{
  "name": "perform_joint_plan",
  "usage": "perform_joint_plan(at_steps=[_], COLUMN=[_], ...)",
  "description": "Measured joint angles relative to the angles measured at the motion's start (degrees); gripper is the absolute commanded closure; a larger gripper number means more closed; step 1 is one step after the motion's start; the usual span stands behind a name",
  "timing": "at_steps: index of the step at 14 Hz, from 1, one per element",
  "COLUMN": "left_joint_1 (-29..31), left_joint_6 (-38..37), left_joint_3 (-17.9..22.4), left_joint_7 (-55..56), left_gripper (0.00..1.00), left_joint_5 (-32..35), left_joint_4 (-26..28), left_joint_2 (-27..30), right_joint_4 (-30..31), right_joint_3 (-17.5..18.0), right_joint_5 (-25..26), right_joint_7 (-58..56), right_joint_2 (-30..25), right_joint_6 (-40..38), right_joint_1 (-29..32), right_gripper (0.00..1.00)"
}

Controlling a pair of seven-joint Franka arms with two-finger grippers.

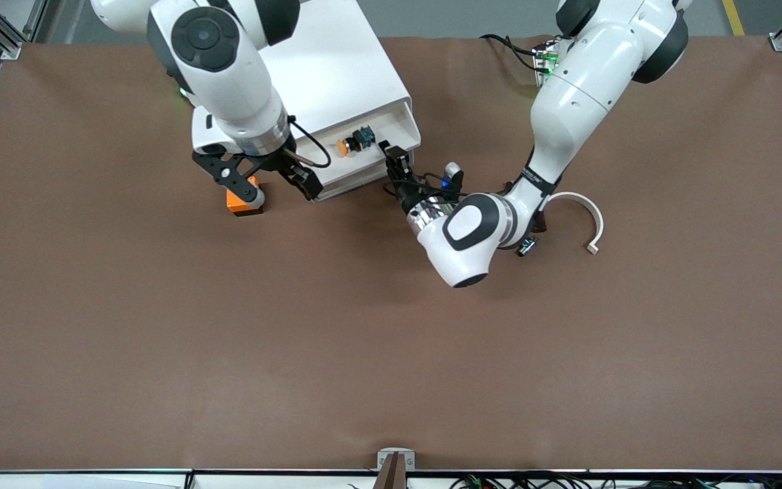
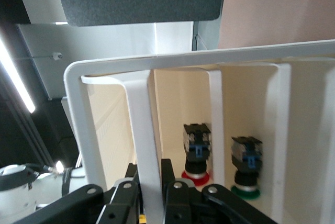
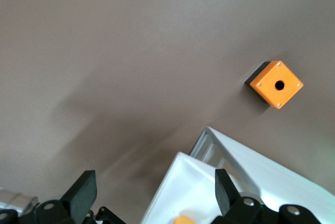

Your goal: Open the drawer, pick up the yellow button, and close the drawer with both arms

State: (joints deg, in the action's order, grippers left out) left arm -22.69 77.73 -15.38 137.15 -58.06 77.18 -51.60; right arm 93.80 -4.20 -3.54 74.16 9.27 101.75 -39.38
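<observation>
The orange-capped push-button (image 1: 347, 145) lies alone in the pulled-out top white tray drawer (image 1: 391, 132) of the white box cabinet (image 1: 337, 75), near the drawer's middle. The left gripper (image 1: 395, 163) pinches the drawer's front edge, apparently at a handle. The right gripper (image 1: 265, 178) hovers spread over the drawer's corner, beside one orange holed cube (image 1: 243, 201). Bare brown table (image 1: 228, 353) lies toward the camera.

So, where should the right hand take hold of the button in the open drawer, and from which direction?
Probably from straight above, closing on the black-and-blue body of the button. It lies on its side in the pulled-out drawer, whose walls block any sideways approach. The right hand, fingers open, hangs by the drawer's front; the left hand grips the drawer front.
</observation>
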Motion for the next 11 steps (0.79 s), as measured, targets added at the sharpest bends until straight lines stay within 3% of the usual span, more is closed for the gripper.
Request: perform_joint_plan(at_steps=[11], left_joint_1=[7.19], left_joint_6=[0.76], left_joint_3=[0.0], left_joint_7=[0.0], left_gripper=[0.82], left_joint_5=[0.0], left_joint_4=[-0.27], left_joint_2=[0.0], right_joint_4=[6.44], right_joint_3=[-0.04], right_joint_5=[1.0], right_joint_7=[17.77], right_joint_2=[0.26], right_joint_6=[10.13], right_joint_1=[-11.62], right_gripper=[0.0])
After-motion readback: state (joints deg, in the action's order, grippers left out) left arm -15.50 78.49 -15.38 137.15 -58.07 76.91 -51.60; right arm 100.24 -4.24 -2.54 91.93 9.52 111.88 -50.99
